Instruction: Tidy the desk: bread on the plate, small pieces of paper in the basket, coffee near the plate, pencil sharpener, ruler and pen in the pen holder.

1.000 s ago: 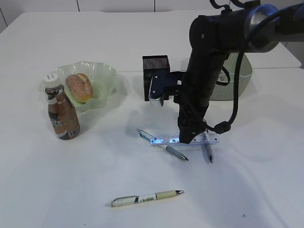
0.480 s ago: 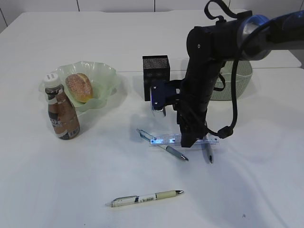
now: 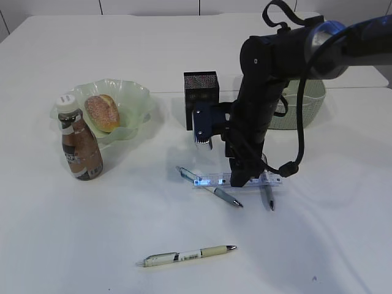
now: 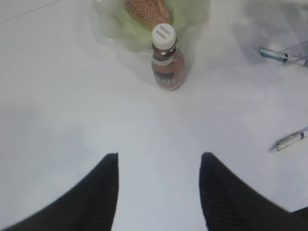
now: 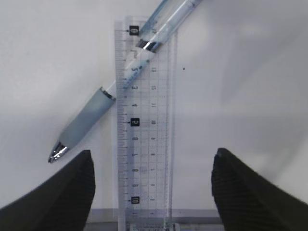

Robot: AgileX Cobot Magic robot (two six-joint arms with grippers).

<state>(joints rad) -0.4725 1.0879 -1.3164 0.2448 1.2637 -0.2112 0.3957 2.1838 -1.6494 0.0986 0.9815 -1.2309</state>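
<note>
Since a second ago my right arm has shifted slightly — its elbow sits further back and the wrist a touch more upright — while nothing on the desk (image 3: 73, 245) has moved.

From my seat, the right gripper (image 5: 151, 187) hangs just above the ruler (image 5: 144, 125) with its jaws spread wide, one finger either side of the clear strip and neither touching it. The left gripper (image 4: 156, 192) is also released, half spread over bare tabletop, gripping nothing.

Behind the right arm I see the basket (image 3: 309, 101), mostly hidden. The plate (image 3: 131, 101) sits at the left with the bread (image 3: 102, 112) in it, and the coffee (image 3: 79, 147) stands upright just in front of the plate's near rim. The pen holder (image 3: 200, 86) stands at mid-desk, partly covered by the wrist.

The ruler lies flat in front of the holder, with a blue-grey pen (image 5: 120, 86) crossing it at a slant — whether over or under it I cannot tell. A second dark pen (image 3: 268, 197) lies by the ruler's right end, and a cream pen (image 3: 187, 255) rests alone, well apart, nearer me.
</note>
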